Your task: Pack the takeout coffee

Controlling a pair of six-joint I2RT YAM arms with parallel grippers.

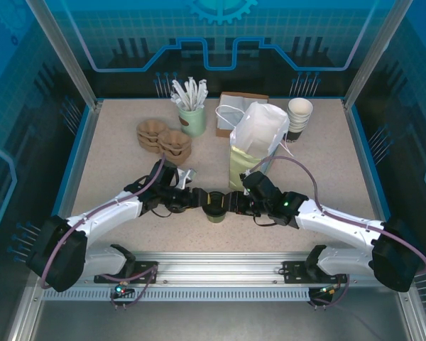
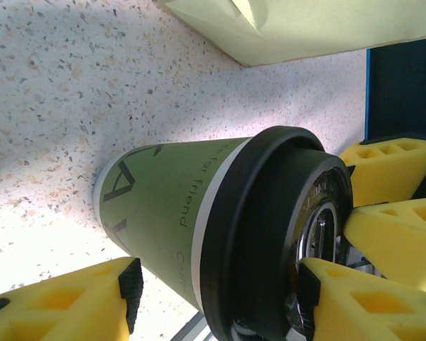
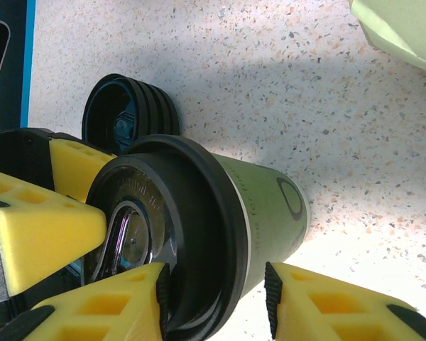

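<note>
Nearest of all, in front of the pale green paper bag (image 1: 252, 153) and a little to its left, the takeout coffee (image 1: 215, 207) stands upright on the speckled table (image 1: 113, 177), black lid on, apart from the bag. Both arms reach in low and meet at it.

The left gripper (image 1: 201, 201) comes from the side away from the bag. Its yellow pads (image 2: 57, 305) stand well apart, with the cup's upper wall and lid between them. From its wrist camera I cannot tell whether they press the cup or only flank it.

The right gripper (image 1: 231, 204) comes from the bag's side with its jaws partly apart. One pad lies against the lid. The other is just clear of the green wall, a sliver of table between them, so it has no hold.

A squat stack of black lids (image 3: 131, 114) sits just beside the cup, also on the bag's near-left side.

Left of the bag lie brown cardboard drink carriers (image 1: 165, 140). Behind and left of it stands a green mug of white stirrers (image 1: 192, 119). A brown box (image 1: 236, 106) sits just behind it. Behind and right of the bag is a stack of white-rimmed cups (image 1: 299, 114).
</note>
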